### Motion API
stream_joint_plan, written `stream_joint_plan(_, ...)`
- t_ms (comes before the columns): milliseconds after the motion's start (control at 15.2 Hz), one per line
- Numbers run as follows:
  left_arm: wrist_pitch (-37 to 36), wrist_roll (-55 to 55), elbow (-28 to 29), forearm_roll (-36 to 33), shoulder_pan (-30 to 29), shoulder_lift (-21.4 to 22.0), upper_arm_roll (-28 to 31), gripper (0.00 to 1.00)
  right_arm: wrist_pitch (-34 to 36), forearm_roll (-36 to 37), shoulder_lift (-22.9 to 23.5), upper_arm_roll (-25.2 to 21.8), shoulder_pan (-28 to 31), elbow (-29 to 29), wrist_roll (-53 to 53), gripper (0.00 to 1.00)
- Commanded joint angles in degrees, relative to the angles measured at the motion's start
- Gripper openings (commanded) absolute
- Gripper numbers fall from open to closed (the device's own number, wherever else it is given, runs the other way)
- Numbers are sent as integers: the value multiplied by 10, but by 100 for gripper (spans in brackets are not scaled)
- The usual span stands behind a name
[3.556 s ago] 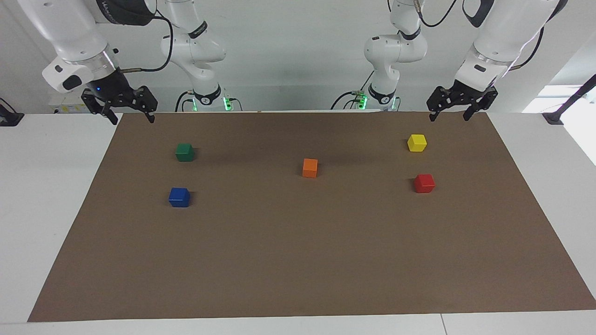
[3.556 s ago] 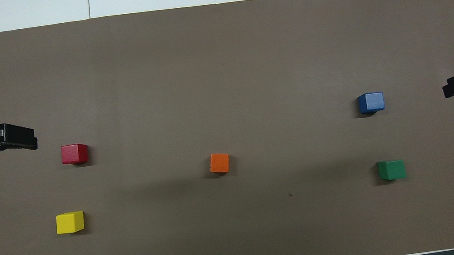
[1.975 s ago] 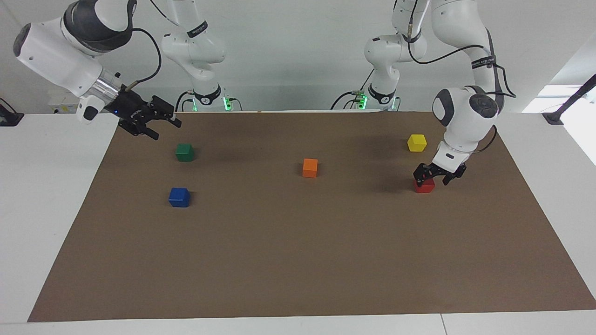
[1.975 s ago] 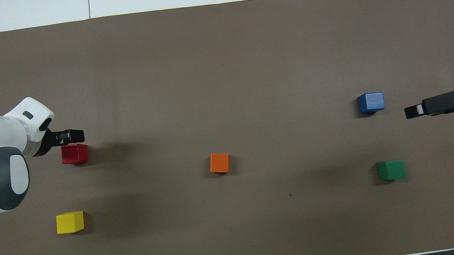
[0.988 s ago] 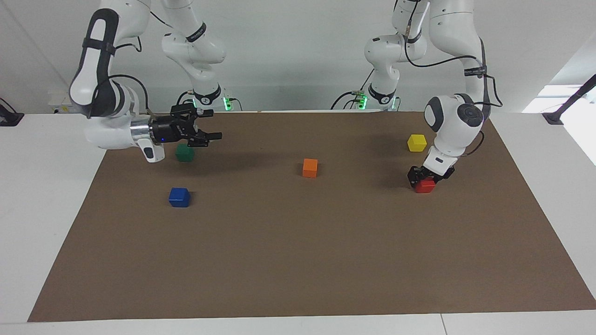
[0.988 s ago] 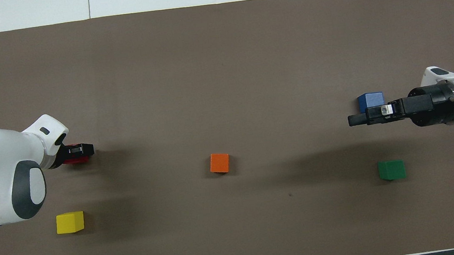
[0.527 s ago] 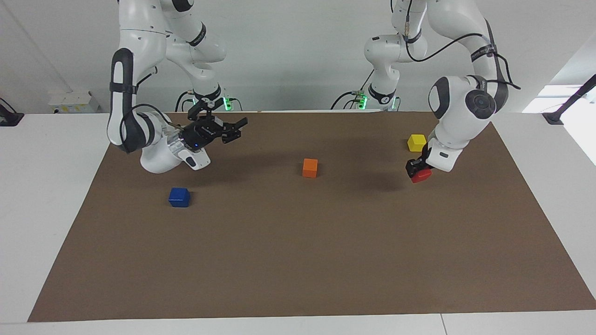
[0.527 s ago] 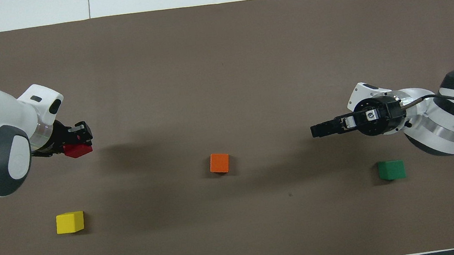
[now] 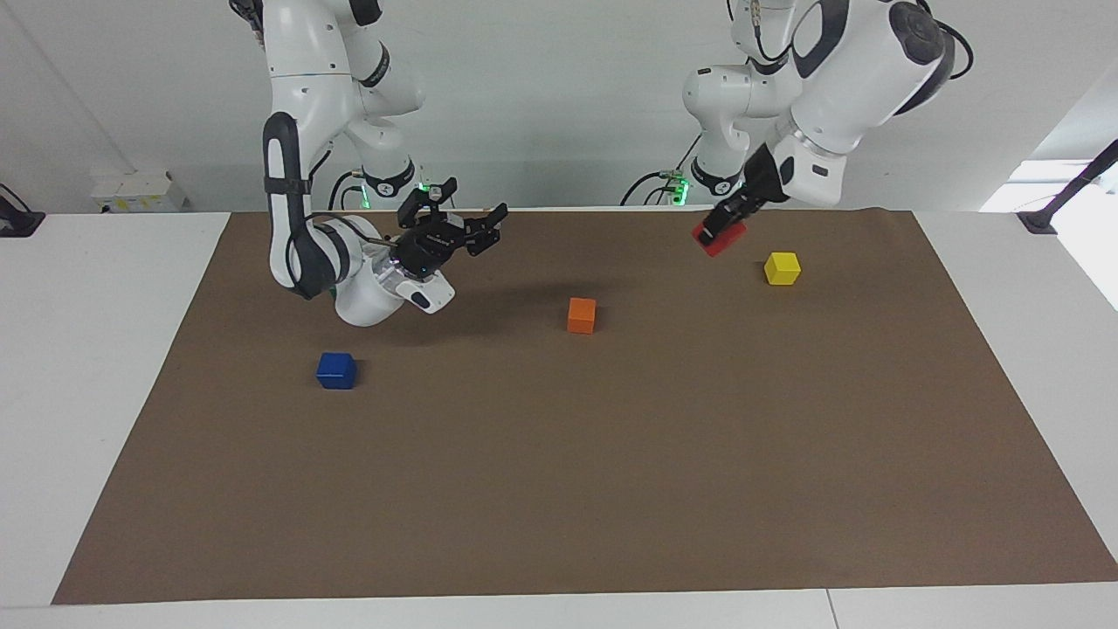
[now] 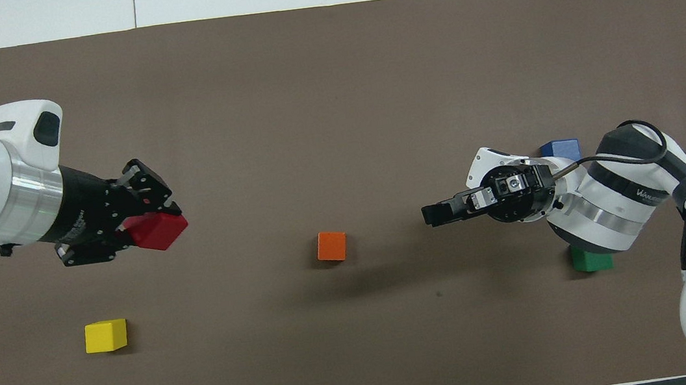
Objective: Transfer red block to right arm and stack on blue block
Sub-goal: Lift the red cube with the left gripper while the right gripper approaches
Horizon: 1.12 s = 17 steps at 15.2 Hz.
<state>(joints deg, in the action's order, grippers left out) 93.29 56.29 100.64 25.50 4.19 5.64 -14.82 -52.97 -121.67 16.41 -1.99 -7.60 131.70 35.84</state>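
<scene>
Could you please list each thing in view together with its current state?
Left gripper: raised, shut on the small red cube.
Small red cube: held in the air, tilted.
Right gripper: raised, open, empty.
Small deep blue cube: resting on the brown mat, bare on top.
Orange cube, yellow cube: resting on the mat.

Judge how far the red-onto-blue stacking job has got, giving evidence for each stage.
Done: the left gripper has the red block clamped and raised above the mat. In hand: the right gripper, fingers open, is raised above the mat, turned toward it. Left: the handover, then stacking on the blue block, whose top is bare.
</scene>
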Motion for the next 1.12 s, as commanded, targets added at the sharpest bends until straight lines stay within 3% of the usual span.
stream_joint_plan(0,7,163,0,74,1,12,-39,0,-7,-33,-8,15,-3,25,-41,100)
stream_joint_plan(132,48,279,4,97,2,13,-60,0,-19,-54,-6,15,-19,30,-40,100)
stream_joint_plan(329,111,365,27,181,2,23,-64,0,-12,-93,20,14,-60,29,2,100)
stream_joint_plan(593,241,444,110,187,63,59,-64,0,-13,-94,34,14,-76,24,31,100)
stream_joint_plan(790,258,442,156,186,85,85,-64,0,-26,-95,35,13,-91,22,66,100)
stream_joint_plan(1053,259,463,158,186,88,87,-64,0,-24,-95,63,13,-115,4,124,100)
